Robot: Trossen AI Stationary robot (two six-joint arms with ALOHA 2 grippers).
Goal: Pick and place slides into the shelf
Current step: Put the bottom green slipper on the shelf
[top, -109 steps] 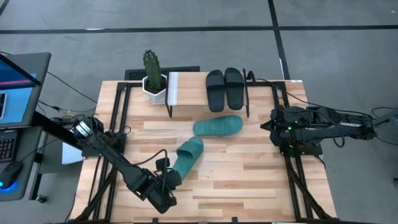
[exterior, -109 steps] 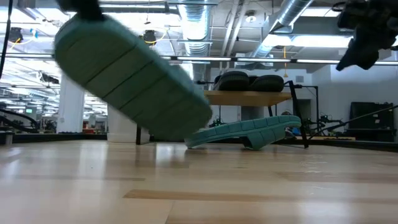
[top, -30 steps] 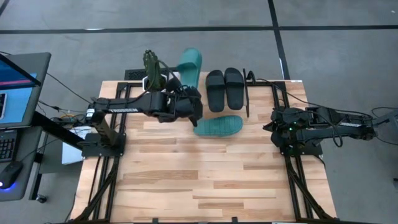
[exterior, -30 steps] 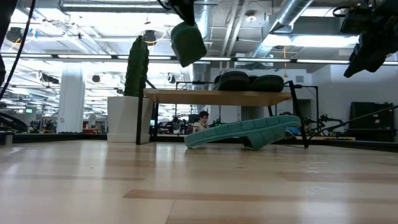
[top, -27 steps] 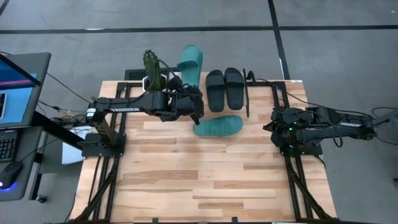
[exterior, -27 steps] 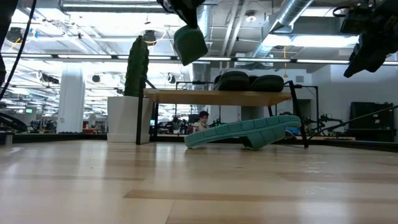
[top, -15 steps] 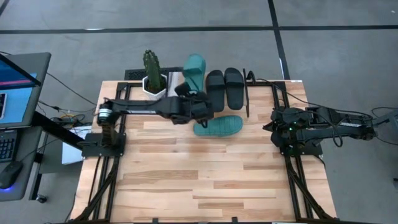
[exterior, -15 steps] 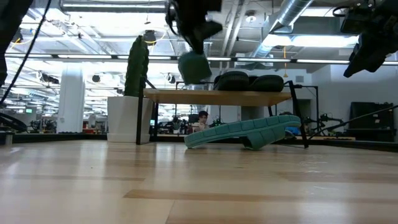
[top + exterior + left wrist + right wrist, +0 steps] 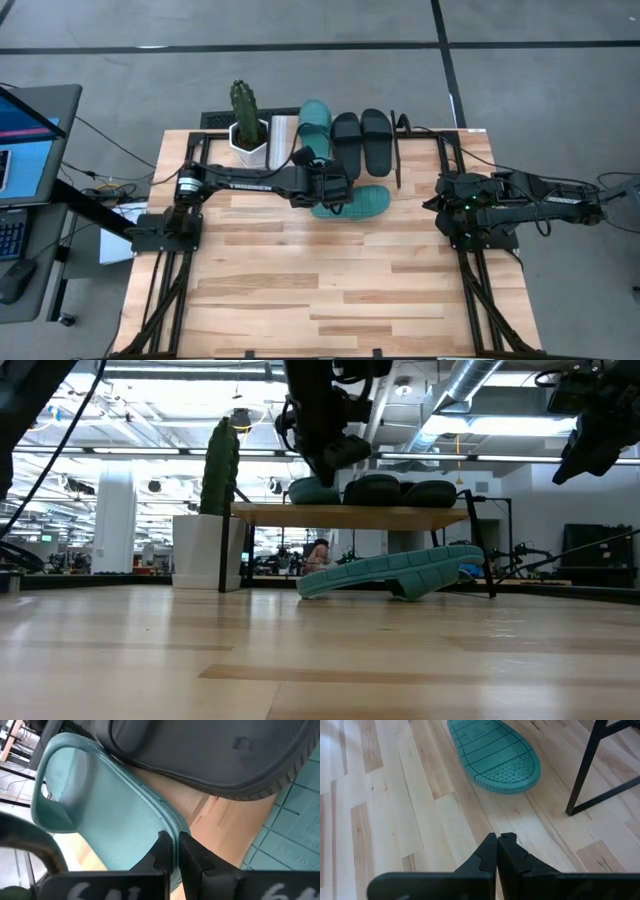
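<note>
A teal slide (image 9: 313, 122) lies lengthwise at the left of the shelf's top board (image 9: 350, 515), beside two black slides (image 9: 361, 140). My left gripper (image 9: 320, 158) is shut on its near end; the low view shows the gripper (image 9: 335, 460) coming down onto it from above. A second teal slide (image 9: 358, 203) lies sole up on the table in front of the shelf, one end propped higher than the other. My right gripper (image 9: 428, 203) waits shut above the table's right side, touching nothing. My left gripper pinches the teal slide's raised side rim (image 9: 169, 827) between its two fingers (image 9: 161, 851), at the end away from the strap (image 9: 55, 785). The fingers slant down from the table's left side. In the low view the slide (image 9: 313, 490) sits level on the shelf's board.
A potted cactus (image 9: 245, 118) stands on the table just left of the shelf. The shelf's thin black legs (image 9: 590, 770) stand close to the overturned teal slide (image 9: 495, 755). A laptop (image 9: 30, 140) sits off the table's left edge. Bare wood spreads over the near half (image 9: 330, 290).
My left gripper has gone up a little and toward the shelf, carrying the teal slide. The slide hung tilted over the table in front of the shelf; now it is down on the shelf's board beside the black slides. The right arm has kept still.
</note>
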